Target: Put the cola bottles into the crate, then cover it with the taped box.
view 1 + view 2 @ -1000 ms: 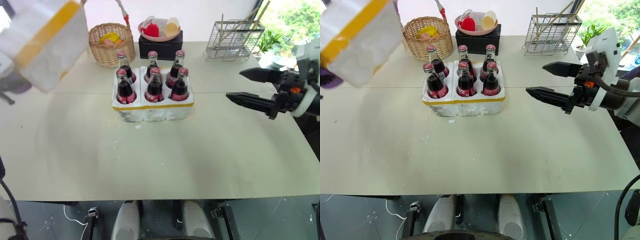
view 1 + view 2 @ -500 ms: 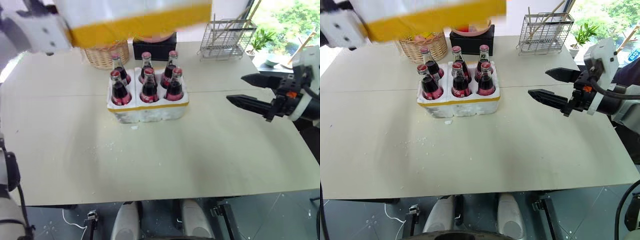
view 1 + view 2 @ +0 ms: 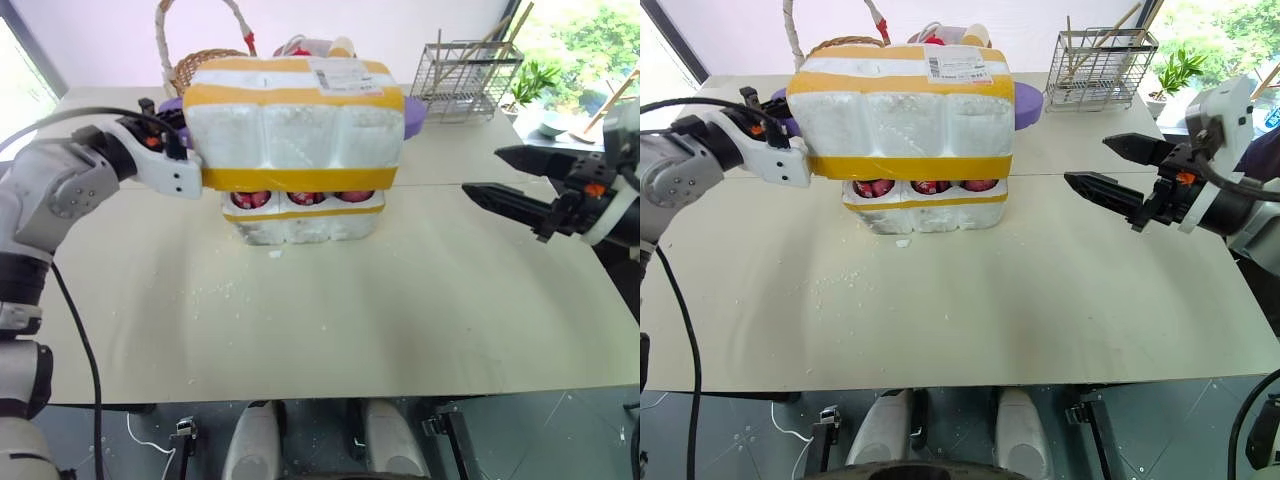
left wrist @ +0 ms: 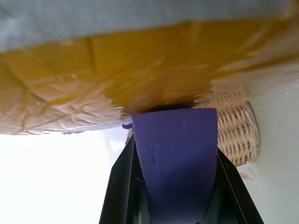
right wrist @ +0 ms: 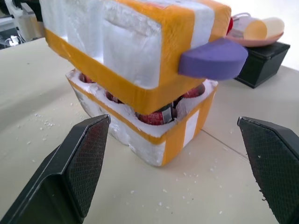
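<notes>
On the back of the pale counter point(image 3: 330, 310) stand a wicker basket point(image 3: 190, 65) and a wire rack point(image 3: 470, 70), near the top of the frame. My left tool point(image 3: 185, 150) is pinched tight on a purple tab point(image 4: 175, 154) of the taped box point(image 3: 295, 125). That box sits over the cola bottles point(image 5: 154, 116) in the crate point(image 3: 300, 222), upper middle. My right tool point(image 3: 525, 180) is spread wide at right, holding nothing.
</notes>
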### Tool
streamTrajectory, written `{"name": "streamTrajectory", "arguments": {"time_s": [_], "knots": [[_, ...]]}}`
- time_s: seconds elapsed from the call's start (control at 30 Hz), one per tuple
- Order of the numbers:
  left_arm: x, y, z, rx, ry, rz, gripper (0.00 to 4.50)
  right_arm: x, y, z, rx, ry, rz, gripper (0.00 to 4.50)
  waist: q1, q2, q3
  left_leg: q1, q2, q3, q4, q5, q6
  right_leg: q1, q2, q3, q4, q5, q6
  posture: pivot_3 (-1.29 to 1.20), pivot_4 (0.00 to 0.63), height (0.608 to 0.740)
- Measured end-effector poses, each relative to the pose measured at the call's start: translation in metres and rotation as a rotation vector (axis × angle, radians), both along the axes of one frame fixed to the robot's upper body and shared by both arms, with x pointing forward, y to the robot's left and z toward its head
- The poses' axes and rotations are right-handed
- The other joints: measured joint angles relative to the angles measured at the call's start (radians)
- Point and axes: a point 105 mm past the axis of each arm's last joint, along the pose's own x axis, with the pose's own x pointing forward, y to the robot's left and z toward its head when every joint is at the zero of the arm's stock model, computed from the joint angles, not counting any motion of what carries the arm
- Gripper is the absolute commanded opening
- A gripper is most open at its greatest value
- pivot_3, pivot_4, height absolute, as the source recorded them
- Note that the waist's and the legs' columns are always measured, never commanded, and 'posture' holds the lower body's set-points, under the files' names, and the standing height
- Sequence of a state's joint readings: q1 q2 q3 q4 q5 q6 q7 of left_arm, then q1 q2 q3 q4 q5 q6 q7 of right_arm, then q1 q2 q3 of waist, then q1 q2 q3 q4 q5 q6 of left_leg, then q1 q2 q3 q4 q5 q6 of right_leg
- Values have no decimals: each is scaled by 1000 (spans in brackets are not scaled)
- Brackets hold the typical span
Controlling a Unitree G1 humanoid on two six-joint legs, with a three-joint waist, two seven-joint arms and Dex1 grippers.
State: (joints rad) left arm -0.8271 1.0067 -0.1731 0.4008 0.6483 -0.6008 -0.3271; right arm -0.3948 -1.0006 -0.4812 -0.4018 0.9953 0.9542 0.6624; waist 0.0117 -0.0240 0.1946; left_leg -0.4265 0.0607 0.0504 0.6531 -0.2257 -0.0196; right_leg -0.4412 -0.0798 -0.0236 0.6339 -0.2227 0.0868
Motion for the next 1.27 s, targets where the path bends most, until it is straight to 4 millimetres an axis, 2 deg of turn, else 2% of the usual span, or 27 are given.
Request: {"name": "streamTrajectory", "arguments": {"time_s": [0.1,0.17,0.27,0.3,0.5,0.7,0.83,0.9,0.97,1.0,1.07,1.13,1.27], "knots": [[1,0,-2,17,-13,3,334,0,0,1,-2,-5,-4,4500,0,0,0,0,0,0,0,0,0,0,0,0,0,0,0,0,150,740],[1,0,-5,25,-15,5,1329,0,0,0,-2,-5,-4,4500,0,0,0,0,0,0,0,0,0,0,0,0,0,0,0,0,150,740],[0,2,-16,35,8,6,2425,0,0,-2,-3,1,-6,4500,-1,0,0,0,0,0,0,0,0,0,0,0,0,0,0,0,150,740],[-1,2,-21,41,23,3,2986,0,0,-3,-4,5,-7,4500,0,0,0,0,0,0,0,0,0,0,0,0,0,0,0,0,150,740],[-11,5,-40,50,63,-13,2986,1,-1,-5,-10,2,-9,4500,-1,0,0,0,0,0,0,0,0,0,0,0,0,0,0,0,150,740],[-44,34,-58,-137,186,3,2986,2,-1,-11,-22,15,-11,4500,-7,0,0,1,1,0,-1,0,0,0,0,0,0,0,0,0,150,740],[-67,56,-69,-534,430,77,2986,1,-3,-20,-27,43,-10,4500,-6,1,0,1,2,1,-1,0,0,1,-1,0,0,0,-1,0,150,740],[-76,73,-73,-1017,711,157,2986,2,-4,-22,-30,47,-5,4500,-5,0,0,1,2,0,0,0,0,1,0,0,0,1,-1,0,150,740],[-91,73,-64,-1361,984,91,2986,4,-8,-23,-30,46,-9,4500,-3,0,0,1,2,0,1,0,0,1,0,-1,0,0,-2,0,150,740],[-98,70,-54,-1416,1071,51,2986,5,-9,-25,-30,52,-5,4500,-2,0,0,1,2,-1,2,0,0,2,0,-2,-1,0,-2,0,150,740],[-113,62,-27,-1425,1211,-43,2986,7,-8,-30,-46,61,22,4500,-2,0,0,2,2,-1,2,0,0,3,0,-2,-1,-2,-6,0,150,740],[-126,59,-7,-1375,1273,-76,2986,11,-9,-34,-50,76,34,4500,-4,3,-1,2,1,0,1,0,0,2,0,-1,-2,-2,-6,0,150,740],[-139,54,-4,-1290,1379,-64,2986,19,-11,-34,-55,72,34,4500,-6,6,-1,4,1,0,-1,0,0,2,0,-1,-1,-2,-6,0,150,740]]}}
